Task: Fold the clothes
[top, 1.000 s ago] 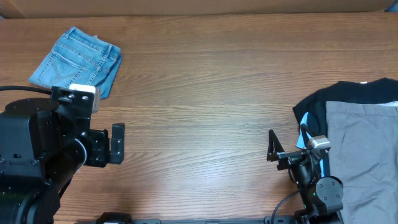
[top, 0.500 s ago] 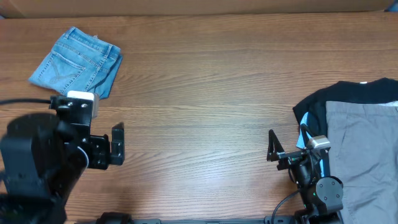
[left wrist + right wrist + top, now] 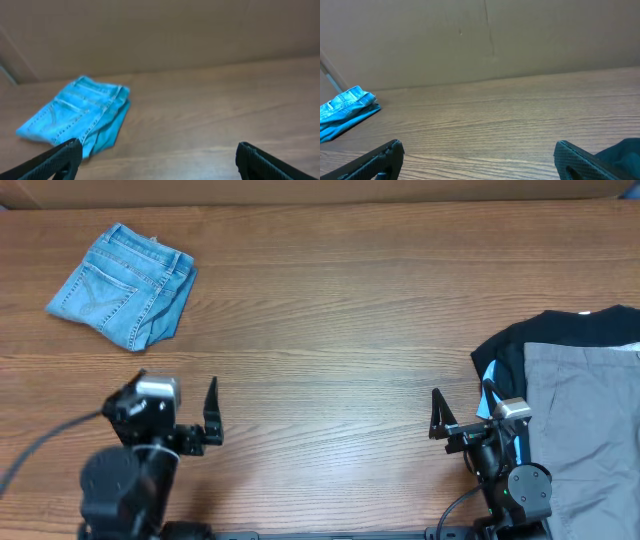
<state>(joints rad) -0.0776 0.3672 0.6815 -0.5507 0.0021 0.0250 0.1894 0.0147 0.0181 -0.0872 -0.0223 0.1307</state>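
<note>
The clothes, a folded pair of light-blue denim jeans [image 3: 125, 287], lie at the table's far left corner, back pocket up. The left wrist view shows the jeans [image 3: 80, 117] ahead and to the left, and the right wrist view shows them [image 3: 345, 112] far off at the left edge. My left gripper [image 3: 172, 412] hangs open near the front edge, well short of the jeans, with nothing between its fingers [image 3: 55, 162]. My right gripper [image 3: 463, 408] is open over bare wood at the front right, its fingers [image 3: 590, 162] wide apart.
A pile of other garments sits at the right edge: a black one [image 3: 530, 345] under a grey one [image 3: 590, 420], close behind my right gripper. A dark cloth corner [image 3: 620, 150] shows in the right wrist view. A cardboard wall [image 3: 160, 35] lines the table's back.
My left arm has come down and shifted slightly right, still open. The right arm and the jeans have not moved.
</note>
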